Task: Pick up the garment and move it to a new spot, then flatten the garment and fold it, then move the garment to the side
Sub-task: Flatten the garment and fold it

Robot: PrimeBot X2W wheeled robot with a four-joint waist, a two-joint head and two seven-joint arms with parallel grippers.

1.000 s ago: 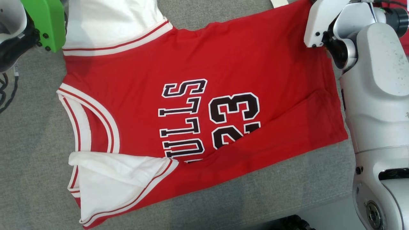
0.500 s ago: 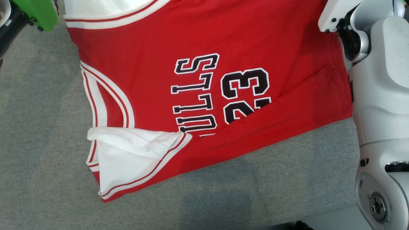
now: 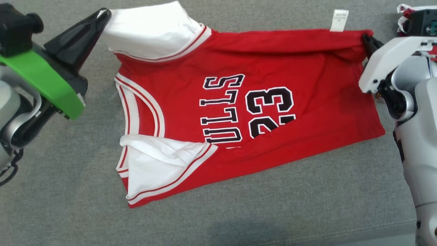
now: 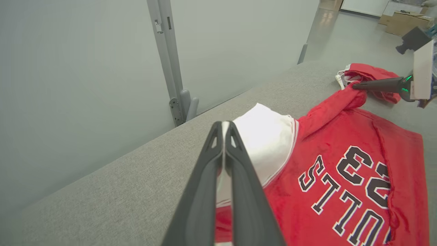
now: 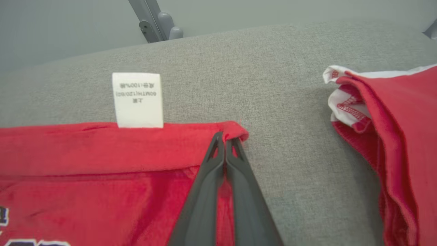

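Note:
The garment (image 3: 273,65) is a red jersey with white sleeves and black "23" lettering, spread on a grey padded surface (image 3: 239,212). My left gripper (image 3: 104,13) is at the upper left, shut on the far white sleeve. The left wrist view has its fingers (image 4: 223,124) pressed together with white cloth (image 4: 266,143) between them. At the upper right my right gripper (image 3: 367,36) is shut on the far red hem corner. Its closed tips (image 5: 225,135) pinch the folded red edge (image 5: 102,147) beside a white care label (image 5: 137,99). The near sleeve (image 3: 153,167) lies folded over.
Another red and white garment (image 5: 392,119) lies bunched on the surface just right of my right gripper, also seen as a bundle (image 4: 372,73) in the left wrist view. A pale wall and a grey post (image 4: 167,51) stand behind the surface's far edge.
The head view has shifted, so the jersey's far edge and both grippers' fingertips now show. Both grippers stay shut on the garment's far corners.

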